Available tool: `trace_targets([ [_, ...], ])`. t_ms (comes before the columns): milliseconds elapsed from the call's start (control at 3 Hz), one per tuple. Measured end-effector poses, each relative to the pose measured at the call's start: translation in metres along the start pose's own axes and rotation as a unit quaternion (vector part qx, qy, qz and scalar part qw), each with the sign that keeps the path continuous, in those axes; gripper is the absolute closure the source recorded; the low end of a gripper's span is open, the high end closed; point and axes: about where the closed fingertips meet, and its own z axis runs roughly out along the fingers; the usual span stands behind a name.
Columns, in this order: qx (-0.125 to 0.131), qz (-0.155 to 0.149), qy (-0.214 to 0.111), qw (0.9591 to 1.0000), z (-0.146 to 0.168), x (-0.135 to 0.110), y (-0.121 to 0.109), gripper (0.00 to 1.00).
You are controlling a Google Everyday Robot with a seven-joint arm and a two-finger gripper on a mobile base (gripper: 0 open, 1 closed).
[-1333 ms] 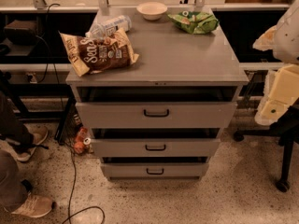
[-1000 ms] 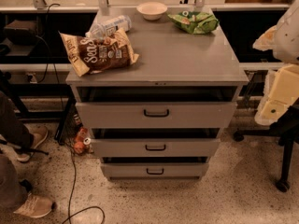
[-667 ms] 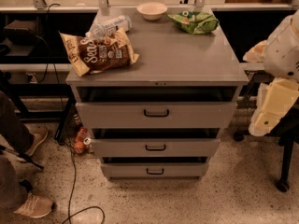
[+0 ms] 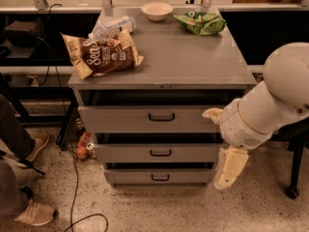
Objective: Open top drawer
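**Top drawer unopened; gripper low at the cabinet's right front corner**

The grey metal cabinet fills the middle of the view, with three drawers stacked in its front. The top drawer sits directly under the cabinet's top and has the widest and tallest front of the three. A dark gap runs above its upper edge. It looks shut or nearly so, so the pull has probably not begun.

As sheet metal it should be stiff and fairly heavy, and it will likely slide straight out on runners rather than flex. The flat front offers nothing to grip. The place to take hold is the small black bar handle at the middle of the cabinet's width, hooked from the front and drawn level outward. The bar is thin and smooth, so a shallow hold could slip off.

The white arm reaches in from the cabinet's right side. The gripper hangs below it, just off the cabinet's lower right front corner, well away from the handle. It holds nothing, and it seems not to touch the cabinet. It is fully open.
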Motion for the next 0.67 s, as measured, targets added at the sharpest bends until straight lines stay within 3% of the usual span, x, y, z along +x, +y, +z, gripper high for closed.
trace_targets([
  [333, 0.000, 0.000, 0.000, 1.0000, -0.002, 0.000, 0.000, 0.00],
  [667, 0.004, -0.002, -0.004, 1.0000, 0.015, 0.004, -0.007, 0.00],
])
